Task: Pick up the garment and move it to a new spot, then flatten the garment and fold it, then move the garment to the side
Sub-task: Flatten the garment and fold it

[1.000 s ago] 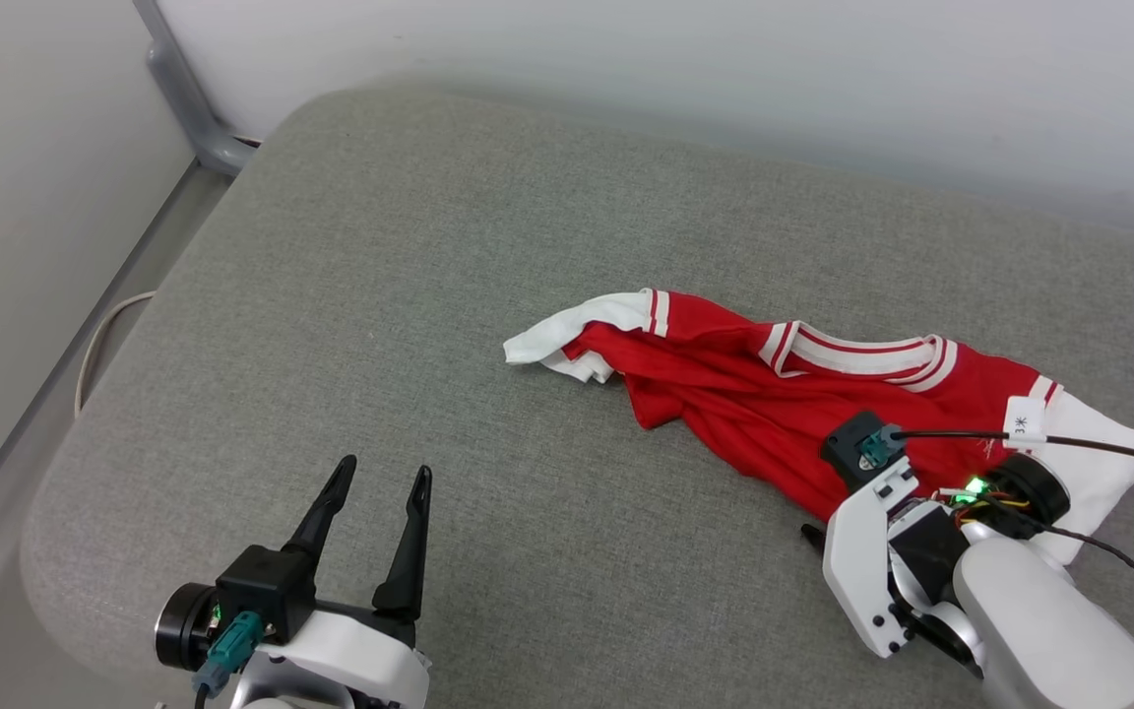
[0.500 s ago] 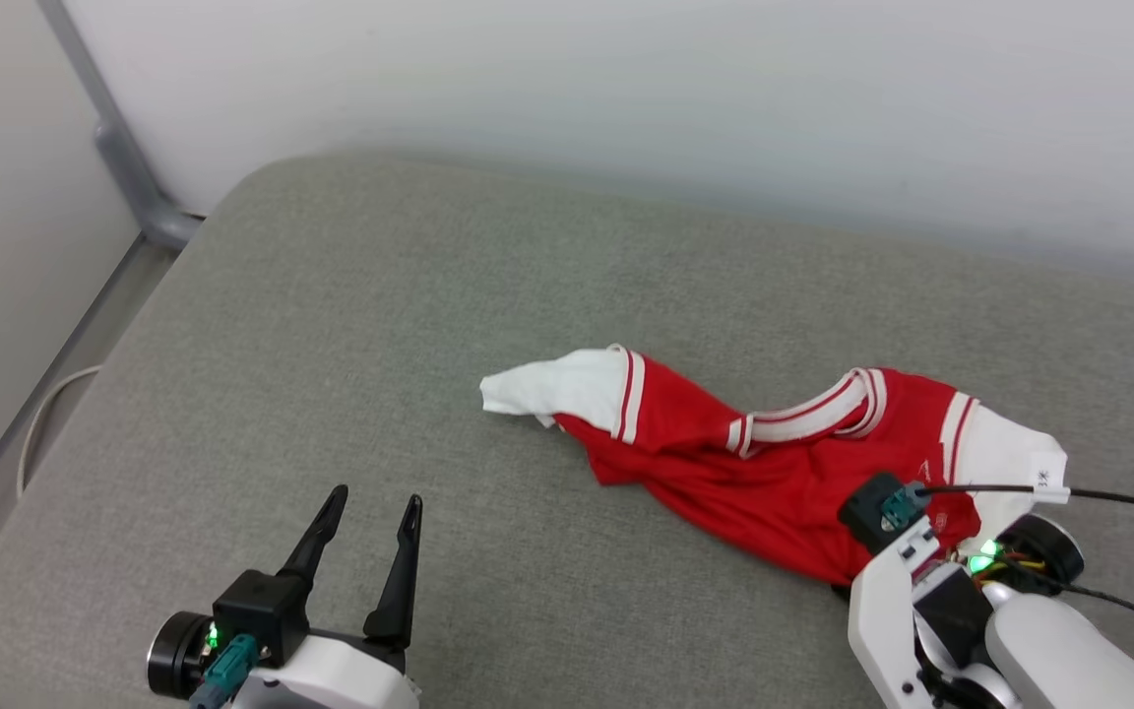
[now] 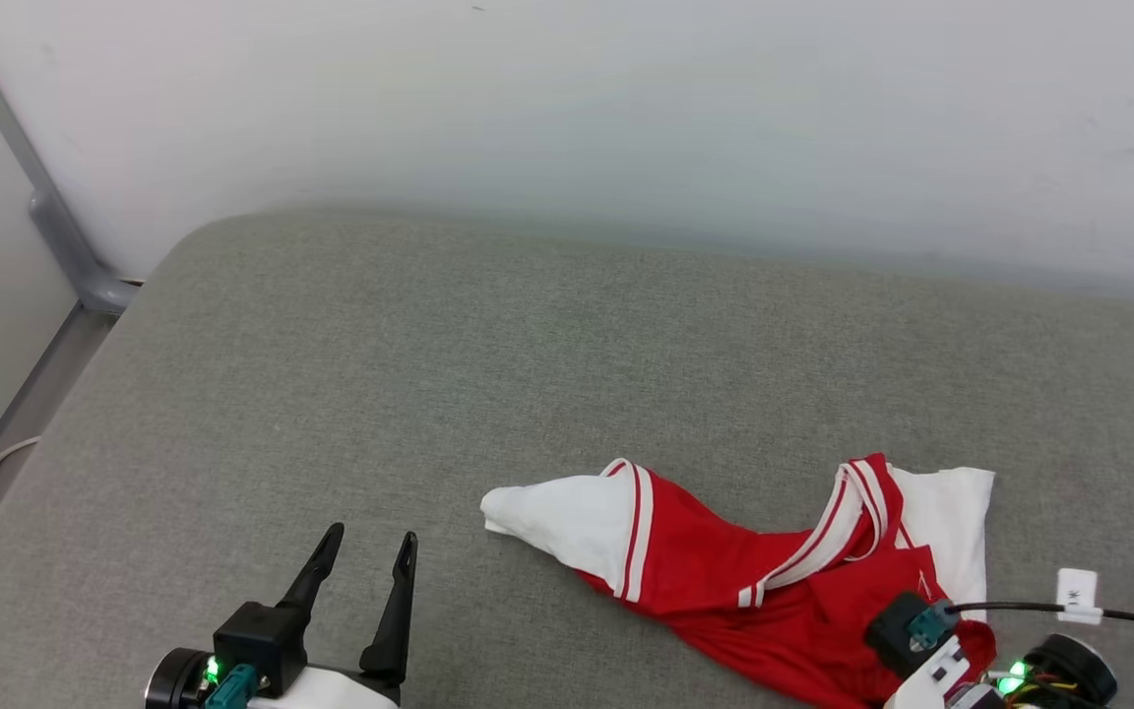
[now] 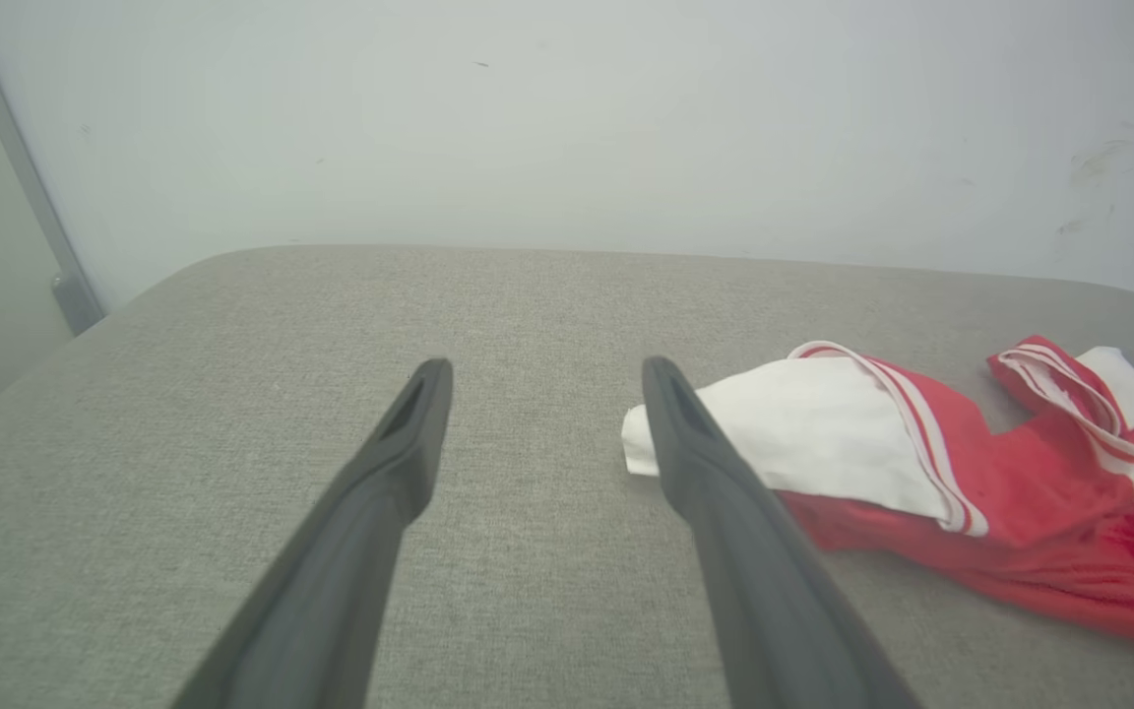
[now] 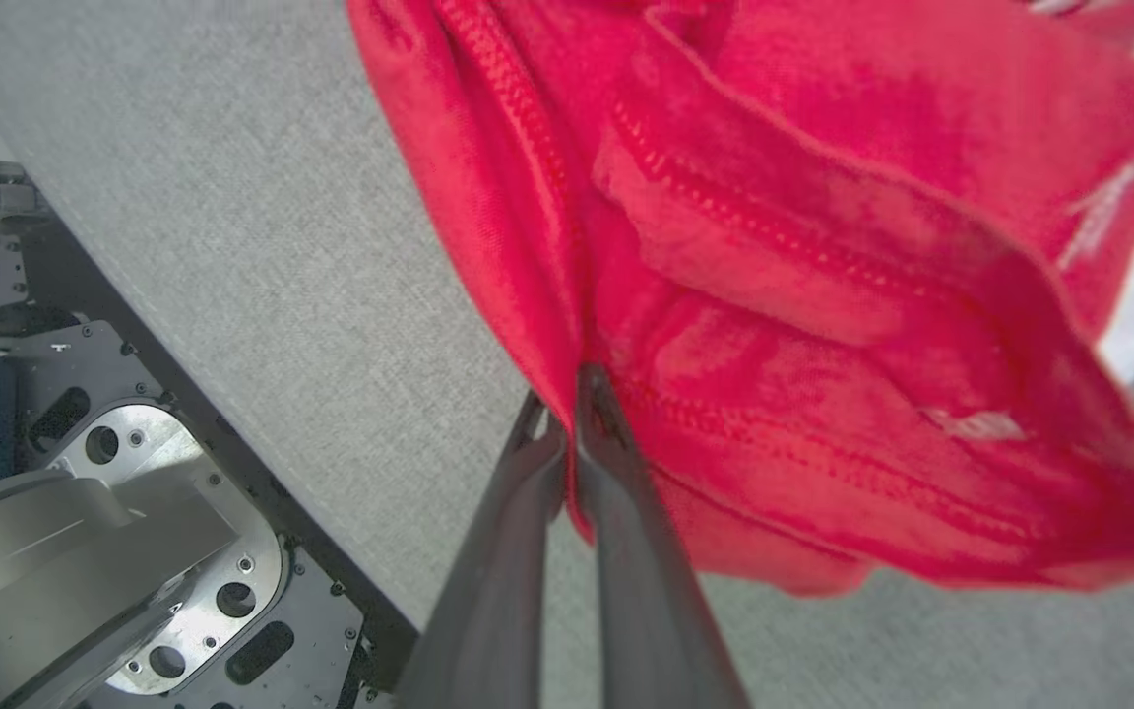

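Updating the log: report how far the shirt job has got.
Done: the right gripper is shut on the garment. In hand: the pick-up; it lies crumpled on the grey cushion. Left: moving it, flattening, folding, setting aside. The left gripper hovers open, empty.

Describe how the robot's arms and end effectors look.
The left end effector has two long, dark, tapering fingers on a black block, with a white shell and a teal plug. The right end effector looks alike; a black cable with a white tag runs to its wrist.
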`<state>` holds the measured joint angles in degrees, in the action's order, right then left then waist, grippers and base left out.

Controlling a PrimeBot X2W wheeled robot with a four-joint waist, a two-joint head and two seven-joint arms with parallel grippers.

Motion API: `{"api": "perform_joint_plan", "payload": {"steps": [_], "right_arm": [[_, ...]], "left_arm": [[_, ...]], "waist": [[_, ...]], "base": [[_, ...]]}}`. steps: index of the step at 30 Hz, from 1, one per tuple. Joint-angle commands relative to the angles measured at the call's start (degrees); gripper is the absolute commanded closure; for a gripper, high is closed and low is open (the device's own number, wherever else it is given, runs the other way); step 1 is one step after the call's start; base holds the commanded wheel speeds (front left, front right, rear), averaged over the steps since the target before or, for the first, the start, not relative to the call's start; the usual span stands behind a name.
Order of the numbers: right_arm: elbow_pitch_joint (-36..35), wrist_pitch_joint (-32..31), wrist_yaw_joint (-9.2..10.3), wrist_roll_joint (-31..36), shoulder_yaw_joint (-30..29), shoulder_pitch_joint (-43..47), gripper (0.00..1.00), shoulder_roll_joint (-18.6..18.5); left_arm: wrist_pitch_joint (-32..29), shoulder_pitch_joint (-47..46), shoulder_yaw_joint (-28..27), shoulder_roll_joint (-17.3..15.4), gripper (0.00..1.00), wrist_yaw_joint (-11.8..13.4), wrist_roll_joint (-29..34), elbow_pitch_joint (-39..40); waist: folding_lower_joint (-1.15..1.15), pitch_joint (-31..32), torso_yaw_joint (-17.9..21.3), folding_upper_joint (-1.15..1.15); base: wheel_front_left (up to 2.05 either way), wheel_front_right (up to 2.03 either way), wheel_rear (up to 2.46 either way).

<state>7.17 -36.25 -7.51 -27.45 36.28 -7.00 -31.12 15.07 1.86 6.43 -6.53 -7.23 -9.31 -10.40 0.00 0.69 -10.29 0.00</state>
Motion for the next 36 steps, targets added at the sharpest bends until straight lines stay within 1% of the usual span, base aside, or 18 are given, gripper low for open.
{"api": "perform_joint_plan", "payload": {"steps": [1, 8, 12, 14, 16, 19, 22, 26, 29, 32, 36], "right_arm": [[-0.33, 1.08, 0.04, 0.77, -1.02, 0.81, 0.00, 0.63], [-3.64, 10.98, 0.04, 2.58, -9.97, 1.14, 0.00, 4.31], [-5.78, 18.34, 0.05, 3.58, -17.93, 1.21, 0.00, 6.80], [-5.80, 22.35, 0.04, 4.19, -23.23, 2.50, 0.00, 9.62], [-6.26, 27.30, 0.04, 7.25, -27.86, 3.34, 0.00, 11.63], [-6.63, 33.66, 0.04, 10.57, -33.16, 5.40, 0.00, 16.05], [-6.78, 37.89, 0.04, 13.46, -35.56, 6.78, 0.00, 19.45], [-6.57, 40.78, 0.04, 16.29, -37.98, 6.94, 0.00, 22.79], [-6.84, 41.35, 0.04, 17.71, -38.59, 6.14, 0.00, 23.72], [-7.39, 41.58, 0.04, 18.56, -38.80, 5.51, 0.00, 23.85], [-7.93, 41.46, 0.04, 19.37, -38.88, 4.81, 0.00, 24.11]], "left_arm": [[0.15, 0.26, 0.00, 0.00, 0.00, -0.12, 0.00, -0.12], [0.15, -0.71, -0.34, -0.18, 0.00, -0.18, -0.41, 0.01], [0.15, -1.30, -0.51, 0.07, 0.00, -0.22, -0.80, 0.24], [0.15, -1.67, -0.51, 0.26, 0.00, -0.23, -1.14, 0.15], [0.15, -2.13, -0.46, 0.46, 0.00, -0.23, -1.91, -0.16], [0.15, -2.76, -0.25, 0.63, 0.00, -0.25, -2.96, -0.68], [0.15, -3.41, 0.56, 0.46, 0.00, -0.27, -4.46, -1.52], [-0.33, -4.97, 2.80, -0.57, 0.00, -0.27, -7.78, -3.35], [-3.45, -7.16, 4.15, -1.52, 0.00, -0.28, -10.45, -3.95], [-10.51, -10.06, 5.28, -2.58, 0.00, -0.26, -12.12, -4.87], [-19.54, -14.16, 5.64, -3.85, 0.00, 1.25, -12.11, -5.45]], "waist": [[0.00, -0.02, 0.39, 0.00], [0.00, -0.77, 2.59, 0.00], [0.00, -1.38, 3.68, 0.00], [0.00, -1.61, 4.06, 0.00], [0.00, -2.02, 4.32, 0.00], [0.00, -2.80, 4.87, 0.00], [0.00, -3.86, 5.63, 0.00], [0.00, -5.19, 6.56, 0.00], [0.00, -6.51, 7.14, 0.00], [0.00, -8.12, 7.62, 0.00], [0.00, -10.49, 8.49, 0.00]], "base": [[0.00, 0.00, 0.00], [0.00, 0.00, 0.00], [0.00, 0.00, 0.00], [0.00, 0.00, 0.00], [0.00, 0.00, 0.00], [0.00, 0.00, 0.00], [0.00, 0.00, 0.00], [0.00, 0.00, 0.00], [0.00, 0.00, 0.00], [0.00, 0.00, 0.00], [0.00, 0.00, 0.00]]}}
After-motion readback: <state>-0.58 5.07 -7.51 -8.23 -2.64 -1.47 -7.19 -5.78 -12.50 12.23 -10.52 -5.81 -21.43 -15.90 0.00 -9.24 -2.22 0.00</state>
